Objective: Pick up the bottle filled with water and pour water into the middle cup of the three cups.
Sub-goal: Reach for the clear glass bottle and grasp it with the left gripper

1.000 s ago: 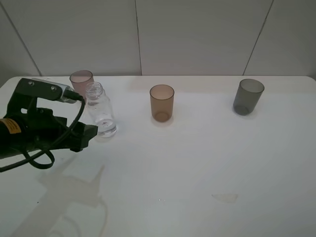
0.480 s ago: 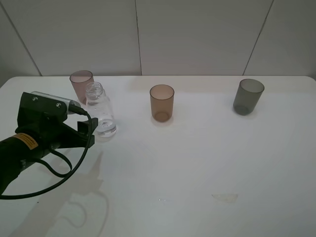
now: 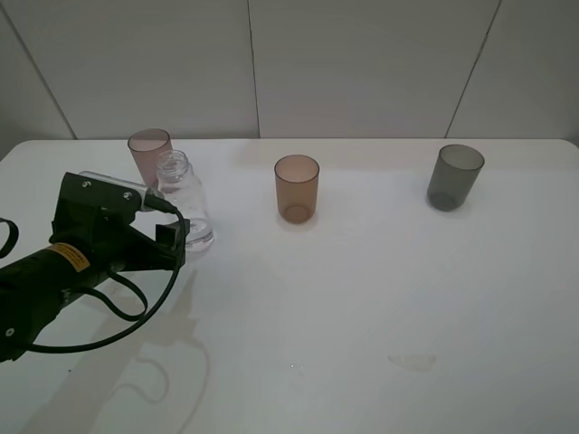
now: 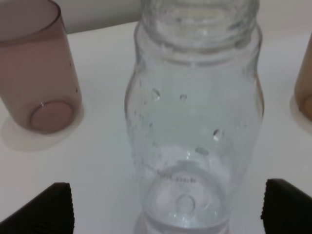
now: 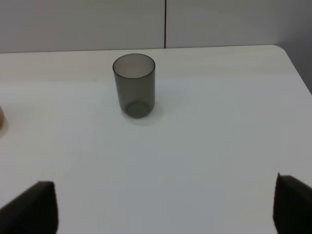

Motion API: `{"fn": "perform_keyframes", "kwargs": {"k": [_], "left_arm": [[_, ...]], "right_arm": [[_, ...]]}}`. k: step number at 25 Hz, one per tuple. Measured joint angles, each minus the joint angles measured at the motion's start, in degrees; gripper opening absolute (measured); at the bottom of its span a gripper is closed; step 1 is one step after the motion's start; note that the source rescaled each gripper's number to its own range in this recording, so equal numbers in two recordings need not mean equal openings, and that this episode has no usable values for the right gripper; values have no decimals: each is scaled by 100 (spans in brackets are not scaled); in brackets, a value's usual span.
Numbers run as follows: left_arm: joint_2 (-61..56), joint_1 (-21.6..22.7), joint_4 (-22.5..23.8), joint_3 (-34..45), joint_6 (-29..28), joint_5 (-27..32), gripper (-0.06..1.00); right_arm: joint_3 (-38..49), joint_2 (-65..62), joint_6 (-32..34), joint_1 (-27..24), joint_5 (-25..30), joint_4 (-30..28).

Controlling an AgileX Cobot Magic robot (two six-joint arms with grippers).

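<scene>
The bottle [image 3: 185, 203] stands upright on the white table [image 3: 362, 298], its long axis vertical and its open, uncapped threaded neck pointing straight up. It sits at the left of the table, just in front of the pink cup [image 3: 150, 154] and a little to that cup's right, close to it, though the exterior view does not settle whether they touch. In the left wrist view the bottle [image 4: 195, 122] fills the middle, with droplets clinging to the inside of its clear wall, the pink cup [image 4: 36, 73] beside it with a strip of table between them, and a sliver of the amber cup [image 4: 304, 87] at the other edge. The left gripper [image 3: 174, 231] is low at the bottle's base with its jaws apart. In its own camera the left gripper [image 4: 170, 209] shows one dark fingertip on each side of the bottle, each with bare table between it and the plastic. The amber cup [image 3: 297, 188] stands upright in the middle of the row, well apart from the bottle, and the grey cup [image 3: 455, 177] stands upright far to the right. The right gripper [image 5: 163, 209] has its jaws spread wide over bare table with nothing between them, facing the grey cup [image 5: 134, 85].
</scene>
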Motion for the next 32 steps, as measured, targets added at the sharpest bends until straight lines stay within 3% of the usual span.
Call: {"fn": "perform_keyframes", "kwargs": {"k": [32], "left_arm": [[1459,0,-19,-1540,-84,-64,97]], "right_arm": [[0,0,0,0,0,0]]}}
